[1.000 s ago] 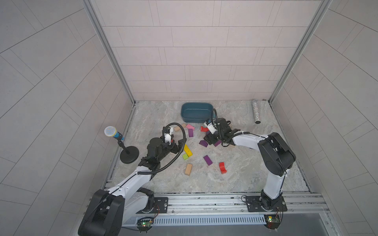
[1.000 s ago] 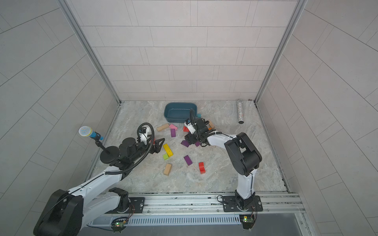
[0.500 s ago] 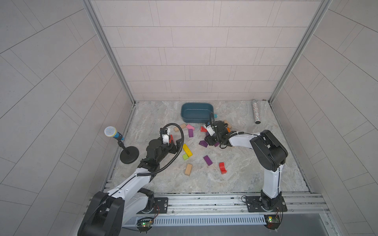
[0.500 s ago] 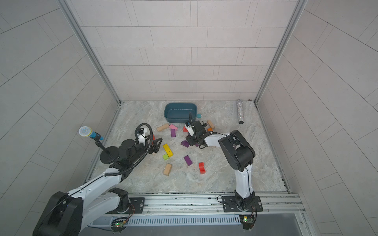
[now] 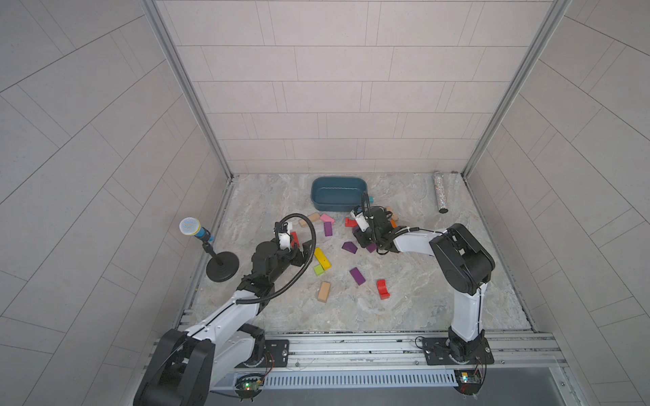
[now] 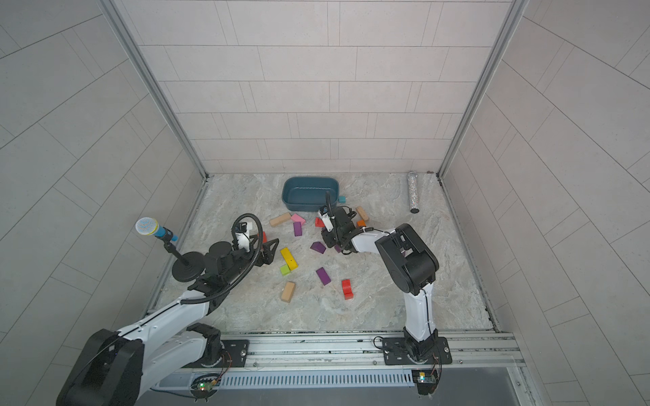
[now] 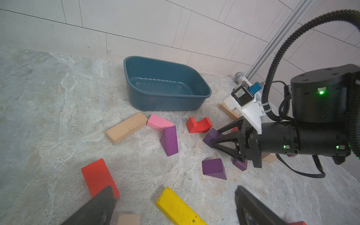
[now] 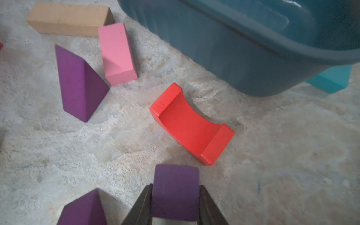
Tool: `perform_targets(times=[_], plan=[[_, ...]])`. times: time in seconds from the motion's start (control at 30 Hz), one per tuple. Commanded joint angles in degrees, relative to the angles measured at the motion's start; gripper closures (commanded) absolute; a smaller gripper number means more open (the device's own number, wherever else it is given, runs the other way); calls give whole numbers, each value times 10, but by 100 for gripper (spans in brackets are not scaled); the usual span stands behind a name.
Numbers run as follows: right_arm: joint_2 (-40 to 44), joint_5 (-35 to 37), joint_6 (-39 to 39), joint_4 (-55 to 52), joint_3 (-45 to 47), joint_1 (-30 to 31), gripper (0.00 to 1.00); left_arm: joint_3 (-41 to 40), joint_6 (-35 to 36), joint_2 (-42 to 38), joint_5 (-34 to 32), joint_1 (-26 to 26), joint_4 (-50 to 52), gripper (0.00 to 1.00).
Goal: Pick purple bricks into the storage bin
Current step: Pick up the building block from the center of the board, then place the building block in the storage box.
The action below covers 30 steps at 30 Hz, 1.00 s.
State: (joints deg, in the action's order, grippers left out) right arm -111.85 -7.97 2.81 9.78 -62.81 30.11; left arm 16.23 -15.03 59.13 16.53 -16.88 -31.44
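**A:** On the near side of the table, what is the status?

**B:** The left gripper (image 7: 173,189) stands with its jaws wide apart and holds nothing. One purple bar (image 5: 357,276) lies nearest the rail. A purple wedge (image 5: 350,247) lies further in. A purple prism (image 5: 327,228) lies beyond that, just beside the pink bar (image 5: 327,218).

**A:** And the working arm?

**B:** The right gripper (image 8: 175,188) is clamped on the purple cube (image 8: 175,175), with one jaw flat against each side face. I cannot tell whether the cube has left the table. The storage bin (image 5: 339,179) sits at the far wall, with no brick in it.

**A:** Recommended procedure?

**B:** In my judgement, lift straight up first, because the red arch block (image 8: 191,124) lies between the cube and the bin. Carry the cube over the rim, lower it inside, then open the jaws. The hold sits near the jaw tips, so move without jerks.

**A:** Which view confirms the grip?

**B:** Both wrist views show the jaws against the cube. In both top views the gripper body covers it. The left wrist view shows the bin's bare floor, whereas the right wrist view shows mostly its outer wall. The left wrist view also shows a small purple piece (image 7: 240,164) low beside the right gripper.
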Motion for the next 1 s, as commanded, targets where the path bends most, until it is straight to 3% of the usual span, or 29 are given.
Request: perform_targets(times=[0.0,0.37,0.67,0.8,0.97], plan=[[-5,10,-1,1,-9,2,65,-2,-4,-6,3,-1,-14,0],[-3,0,-4,-13,-21,2,88,-2,-3,-4,-5,0,-15,0],[68,-15,-7,-66,-37,3,92,-2,-2,-5,-9,0,-13,0],[74,-14,-22,-98,-95,0,92,-2,-1,-6,-12,0,-11,0],[-6,-34,-30,-138,-218,-31,93,-2,-1,-14,-12,0,-6,0]])
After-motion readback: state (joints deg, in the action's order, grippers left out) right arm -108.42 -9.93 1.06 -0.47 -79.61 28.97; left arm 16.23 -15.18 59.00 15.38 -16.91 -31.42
